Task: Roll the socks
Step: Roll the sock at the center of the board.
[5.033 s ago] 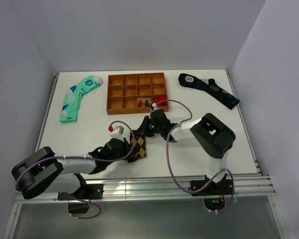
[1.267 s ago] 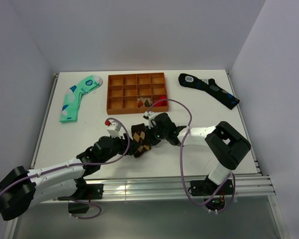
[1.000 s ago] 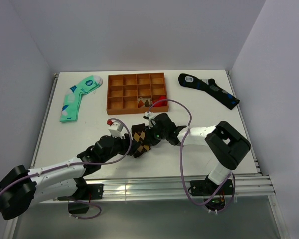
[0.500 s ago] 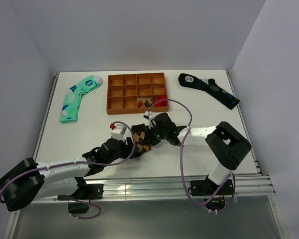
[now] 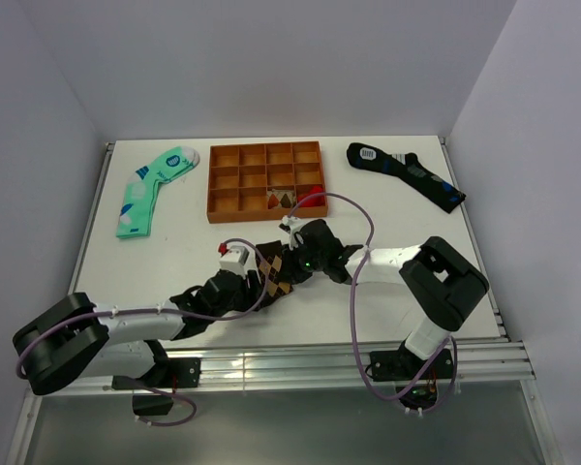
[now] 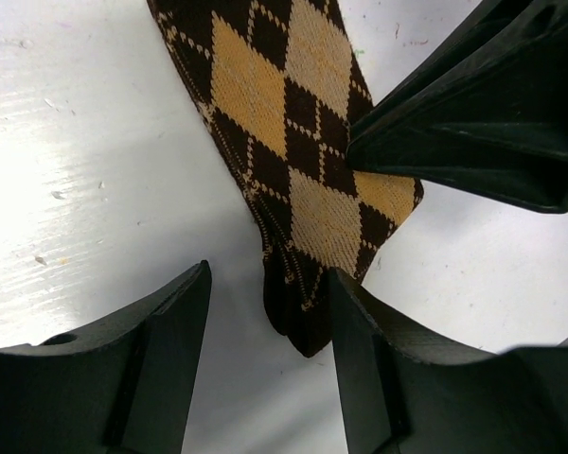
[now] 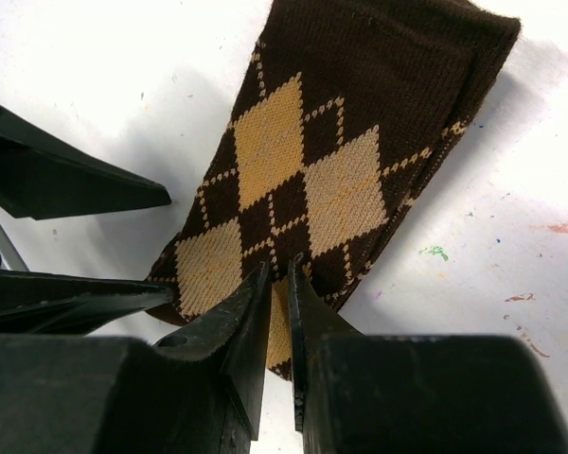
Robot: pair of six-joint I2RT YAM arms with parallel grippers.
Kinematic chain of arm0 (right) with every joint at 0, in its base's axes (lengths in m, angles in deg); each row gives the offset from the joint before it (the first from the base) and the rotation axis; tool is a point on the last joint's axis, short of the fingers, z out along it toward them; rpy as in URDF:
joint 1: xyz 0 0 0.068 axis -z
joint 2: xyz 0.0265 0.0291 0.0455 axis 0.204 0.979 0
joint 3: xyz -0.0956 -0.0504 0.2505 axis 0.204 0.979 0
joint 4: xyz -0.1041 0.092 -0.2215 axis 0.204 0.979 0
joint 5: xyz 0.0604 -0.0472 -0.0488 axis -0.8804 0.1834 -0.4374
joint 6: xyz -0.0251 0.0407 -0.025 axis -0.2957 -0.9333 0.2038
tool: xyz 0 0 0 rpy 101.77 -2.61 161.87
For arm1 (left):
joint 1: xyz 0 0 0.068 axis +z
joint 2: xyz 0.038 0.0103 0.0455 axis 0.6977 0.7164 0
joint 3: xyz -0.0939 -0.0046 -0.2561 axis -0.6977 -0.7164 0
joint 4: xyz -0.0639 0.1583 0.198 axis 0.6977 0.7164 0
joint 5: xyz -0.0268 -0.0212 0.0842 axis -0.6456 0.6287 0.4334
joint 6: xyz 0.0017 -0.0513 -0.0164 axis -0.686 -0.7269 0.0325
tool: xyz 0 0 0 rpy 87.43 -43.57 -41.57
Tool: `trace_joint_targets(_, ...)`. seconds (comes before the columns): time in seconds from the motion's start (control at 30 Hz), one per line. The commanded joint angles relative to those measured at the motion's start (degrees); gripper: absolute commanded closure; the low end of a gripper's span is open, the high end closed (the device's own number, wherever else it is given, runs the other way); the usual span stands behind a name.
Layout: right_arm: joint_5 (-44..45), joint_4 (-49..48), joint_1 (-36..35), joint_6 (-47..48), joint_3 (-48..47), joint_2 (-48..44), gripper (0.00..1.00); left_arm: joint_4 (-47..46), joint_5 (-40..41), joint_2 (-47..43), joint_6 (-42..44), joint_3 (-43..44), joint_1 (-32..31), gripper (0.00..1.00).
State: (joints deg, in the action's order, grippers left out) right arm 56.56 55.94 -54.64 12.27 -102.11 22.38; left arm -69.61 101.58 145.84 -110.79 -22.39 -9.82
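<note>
White bench (image 5: 174,242), pale walls around. Orange tray (image 5: 212,184) at rear centre. Brown argyle socks (image 5: 276,269) lie flat mid-bench, on the near side of the tray. Left end effector (image 6: 270,284) is half open, straddling the socks' dark end, gripping nothing. Right end effector (image 7: 276,270) is almost closed, tips pinching the patterned fabric.

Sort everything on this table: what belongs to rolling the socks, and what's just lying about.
Job in hand:
brown argyle socks
left claw, open astride one end of them
right claw, pinched nearly shut on them
mint-green socks, still to be rolled
dark socks with blue marks, still to be rolled

Lying about:
orange compartment tray
</note>
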Motion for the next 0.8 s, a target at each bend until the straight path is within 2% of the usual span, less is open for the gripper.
trace_joint_targets(0.0,1.00,-0.58,-0.11,-0.12,-1.26,-1.95,0.80,-3.96,-1.43,0.95,-0.96,0.89,-0.25,0.42)
trace_joint_targets(0.27,1.09,-0.49,-0.11,-0.21,-1.17,-1.51,0.81,-3.43,-2.39,-4.58,-5.08,-3.50,-0.25,0.42)
trace_joint_targets(0.53,0.65,-0.58,-0.19,-0.21,-1.61,-1.16,0.81,-7.73,-3.89,-3.18,-4.48,-5.09,-0.34,0.40)
trace_joint_targets(0.77,0.56,-0.06,-0.11,0.14,-2.67,-0.11,0.81,-7.30,1.20,-1.51,-1.57,-3.16,-2.62,0.41)
